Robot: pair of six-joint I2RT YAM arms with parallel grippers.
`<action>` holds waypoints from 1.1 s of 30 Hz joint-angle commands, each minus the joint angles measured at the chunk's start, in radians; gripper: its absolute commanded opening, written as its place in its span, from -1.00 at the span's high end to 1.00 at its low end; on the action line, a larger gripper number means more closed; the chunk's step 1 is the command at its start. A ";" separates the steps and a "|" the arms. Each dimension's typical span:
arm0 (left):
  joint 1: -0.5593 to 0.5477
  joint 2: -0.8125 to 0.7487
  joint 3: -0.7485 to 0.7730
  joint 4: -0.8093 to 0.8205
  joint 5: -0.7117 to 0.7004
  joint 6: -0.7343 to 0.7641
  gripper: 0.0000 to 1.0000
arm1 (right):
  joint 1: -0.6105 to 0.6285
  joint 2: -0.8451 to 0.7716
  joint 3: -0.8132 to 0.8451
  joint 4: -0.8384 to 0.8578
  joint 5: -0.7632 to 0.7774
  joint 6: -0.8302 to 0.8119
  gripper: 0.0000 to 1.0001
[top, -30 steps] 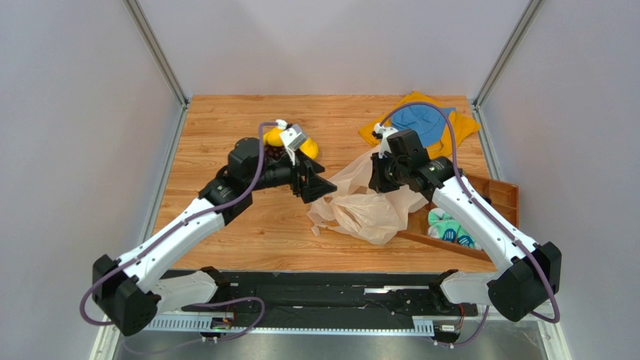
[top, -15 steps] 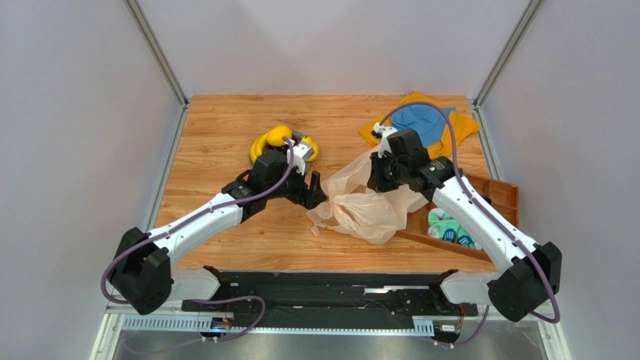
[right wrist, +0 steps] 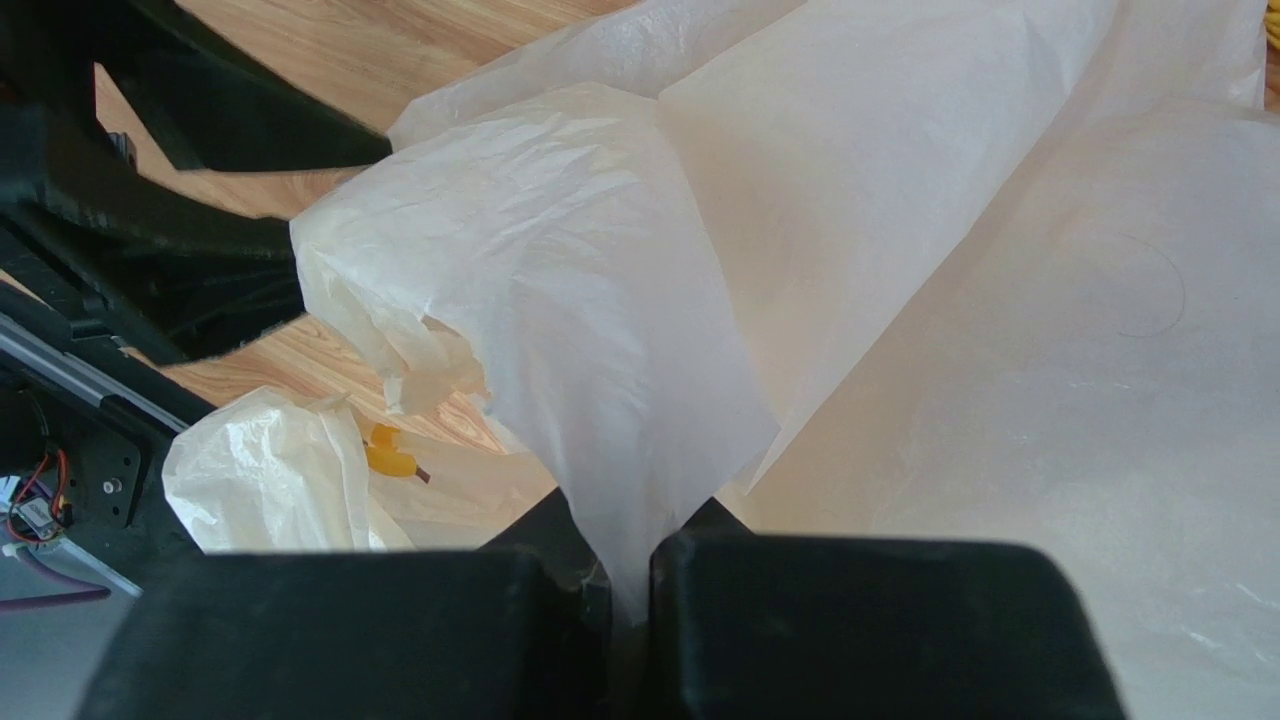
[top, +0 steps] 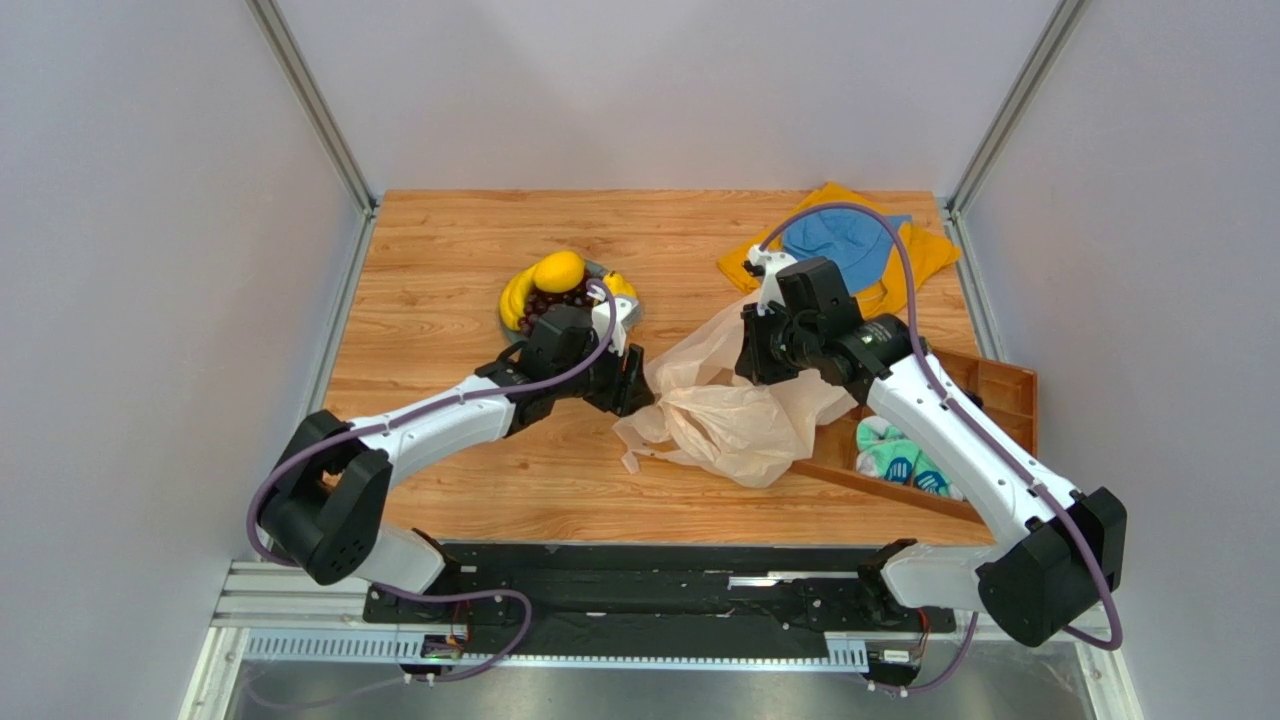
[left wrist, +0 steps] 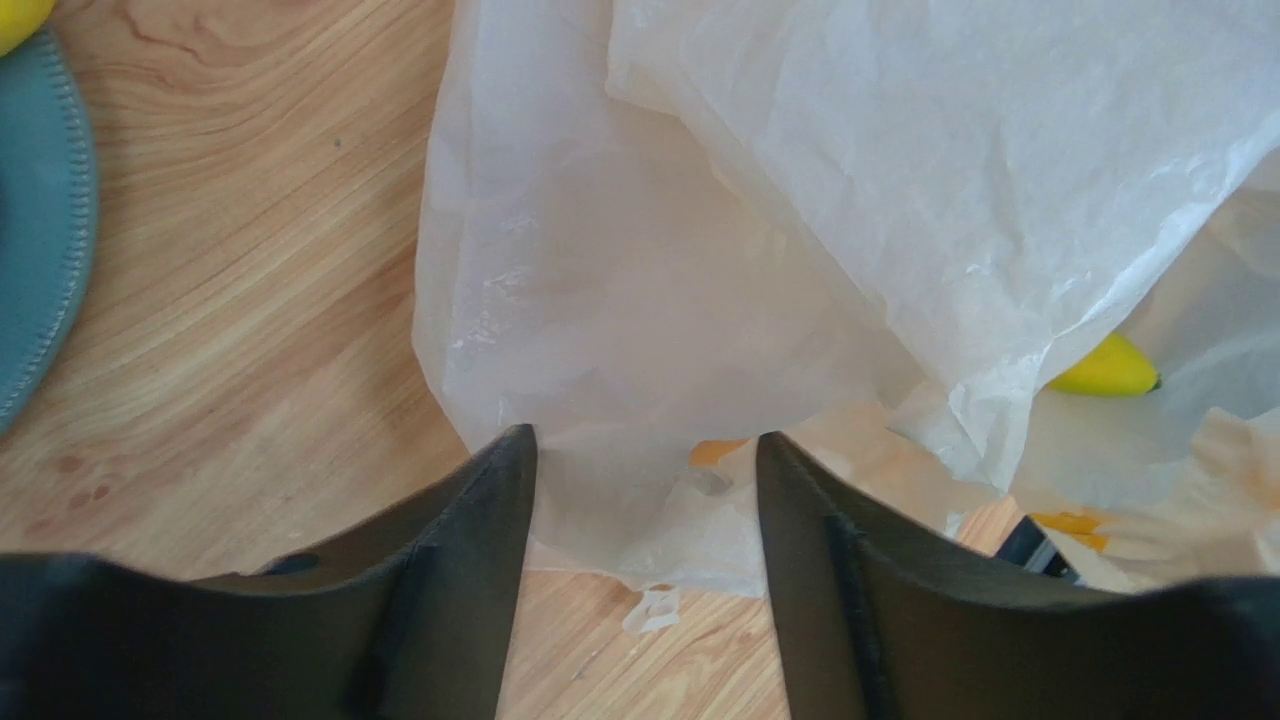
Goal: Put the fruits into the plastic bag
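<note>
Right gripper point(right wrist: 631, 578) on bag point(right wrist: 932, 300); fruit point(right wrist: 388, 458) inside

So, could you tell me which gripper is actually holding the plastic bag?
The right gripper, shut on a fold of the plastic bag; the left gripper stands open at its edge.

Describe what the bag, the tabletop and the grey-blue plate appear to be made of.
The plastic bag looks like thin translucent peach film: it crinkles and wood shows through. The tabletop shows grain lines with a smooth matt finish, so wood or wood-look laminate. The plate has a ridged rim and is evenly grey-blue; ceramic or plastic, I cannot tell.
</note>
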 commanded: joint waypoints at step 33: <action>0.087 -0.259 0.091 -0.620 0.194 0.030 1.00 | 0.000 -0.093 0.057 0.124 -0.238 -0.072 -0.66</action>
